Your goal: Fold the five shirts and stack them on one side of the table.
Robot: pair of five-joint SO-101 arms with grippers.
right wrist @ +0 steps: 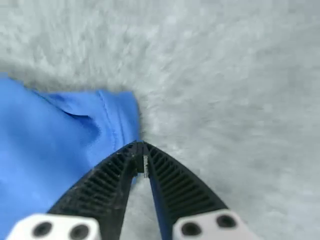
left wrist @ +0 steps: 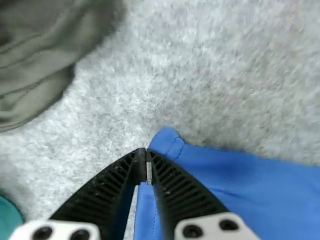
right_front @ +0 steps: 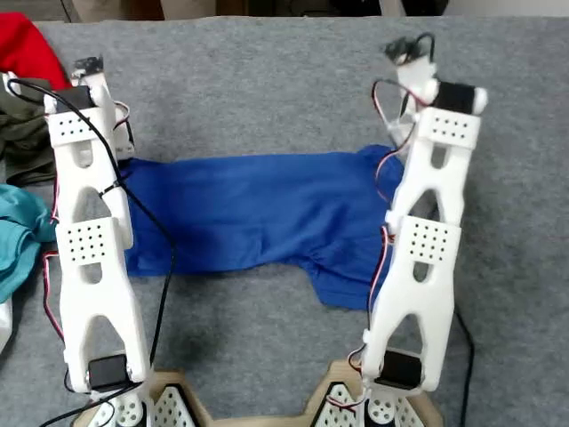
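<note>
A blue shirt (right_front: 258, 213) lies spread across the middle of the grey table, one sleeve (right_front: 342, 285) sticking out toward the arm bases. My left gripper (left wrist: 144, 156) is shut, its black fingers pinching the shirt's edge just behind a far corner (left wrist: 166, 139). At the other far corner (right wrist: 120, 107) my right gripper (right wrist: 143, 150) is shut too, with blue cloth caught between its fingers. From above, the left arm (right_front: 89, 240) stands over the shirt's left end and the right arm (right_front: 427, 240) over its right end.
More shirts are bunched at the table's left edge: a red one (right_front: 22, 44), an olive one (right_front: 22, 133) (left wrist: 40, 60) and a teal one (right_front: 18, 240). Grey table (right_front: 267, 80) stretches beyond the blue shirt and to its right.
</note>
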